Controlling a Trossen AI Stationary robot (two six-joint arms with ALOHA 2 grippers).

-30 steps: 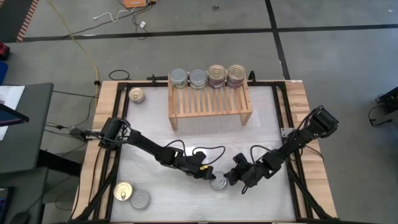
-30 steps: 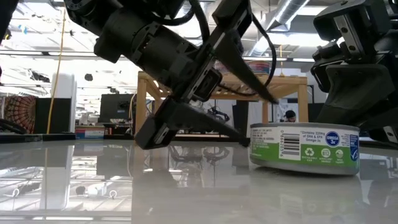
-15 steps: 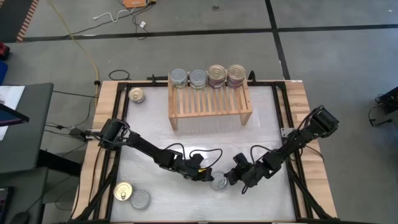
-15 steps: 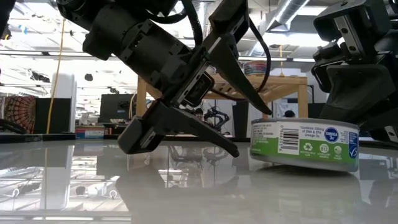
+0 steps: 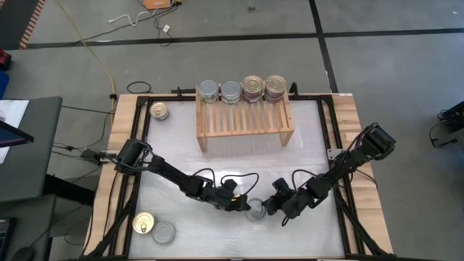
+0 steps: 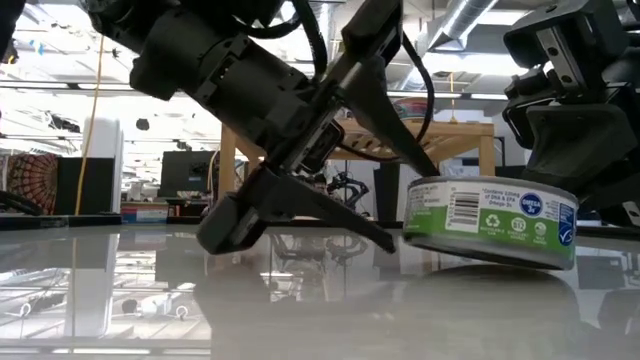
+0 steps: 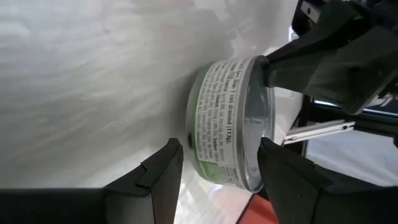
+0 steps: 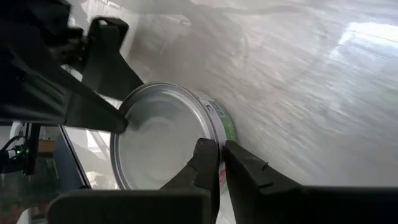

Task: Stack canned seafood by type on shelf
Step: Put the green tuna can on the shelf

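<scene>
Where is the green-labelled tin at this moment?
In the high view the green-labelled tin lies near the table's front edge, about mid-width, between the left pincer and the right pincer. In the low view one side is tilted up.

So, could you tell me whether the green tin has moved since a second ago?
Yes: the tin has tipped; its left edge now sits off the table.

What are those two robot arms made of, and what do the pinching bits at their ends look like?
Both arms are dark, nearly black, built of slim jointed segments with chunky housings. Thin black cables loop loosely along them. The left gripper and right gripper each end in jaws of two flat, angular, matte black fingers, wedge-shaped and tapering to the tips.
</scene>
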